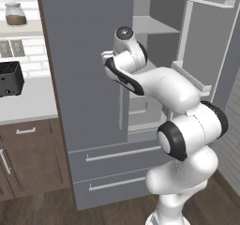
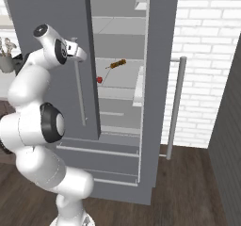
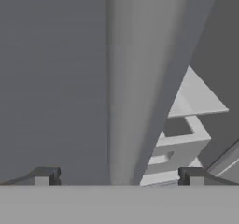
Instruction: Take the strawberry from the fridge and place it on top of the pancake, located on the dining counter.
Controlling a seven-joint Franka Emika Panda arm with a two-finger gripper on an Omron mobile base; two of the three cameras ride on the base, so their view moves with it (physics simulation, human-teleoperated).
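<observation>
**Open hand at the fridge door edge, strawberry deeper inside**

A grey French-door fridge (image 2: 56, 32) is shown with its right door swung open and the left door shut. The hand (image 3: 119, 176) is seen with both fingertips spread wide, nothing between them, facing the left door's edge. In the right base view the tiny red strawberry (image 2: 99, 79) is seen on a pale middle shelf (image 2: 117, 92), beside a brownish elongated food item (image 2: 116, 64). The strawberry is judged to lie to the hand's right, lower and further in.
</observation>
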